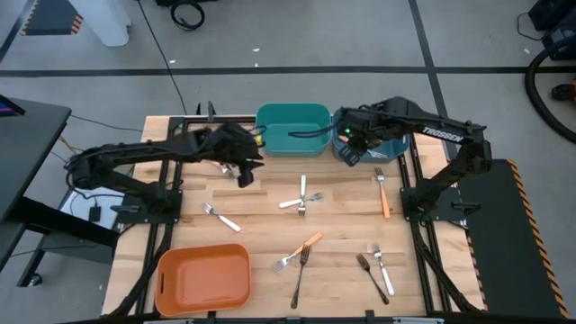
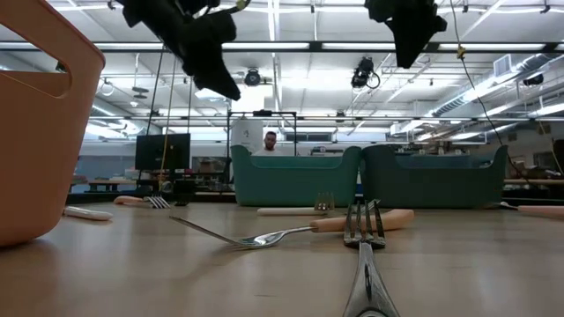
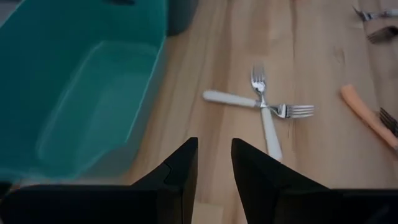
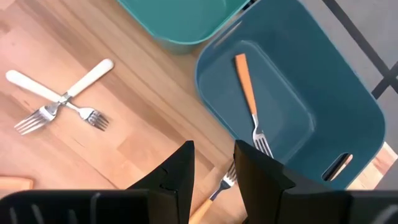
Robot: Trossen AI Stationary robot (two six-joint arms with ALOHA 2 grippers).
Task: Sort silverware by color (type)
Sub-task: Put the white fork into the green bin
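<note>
Several forks lie flat on the wooden table. Two white-handled forks (image 1: 301, 198) lie crossed at mid-table, also in the left wrist view (image 3: 264, 107). Another white one (image 1: 219, 216) lies to the left, and an orange one (image 1: 382, 193) to the right. Near the front lie an orange fork (image 1: 300, 250), two dark forks (image 1: 300, 274) and a pale one (image 1: 383, 268). One orange-handled fork (image 4: 249, 99) lies inside the dark blue bin (image 4: 348, 106). My left gripper (image 1: 243, 169) hovers open beside the teal bin (image 1: 292, 130), holding nothing. My right gripper (image 4: 212, 171) hovers open over the blue bin's near edge, holding nothing.
An orange bin (image 1: 202, 277) stands at the table's near left corner. The teal bin (image 3: 81, 93) and the blue bin (image 1: 391, 144) stand side by side at the far edge. Bare wood lies between the forks. A person (image 2: 270, 141) shows far behind the bins.
</note>
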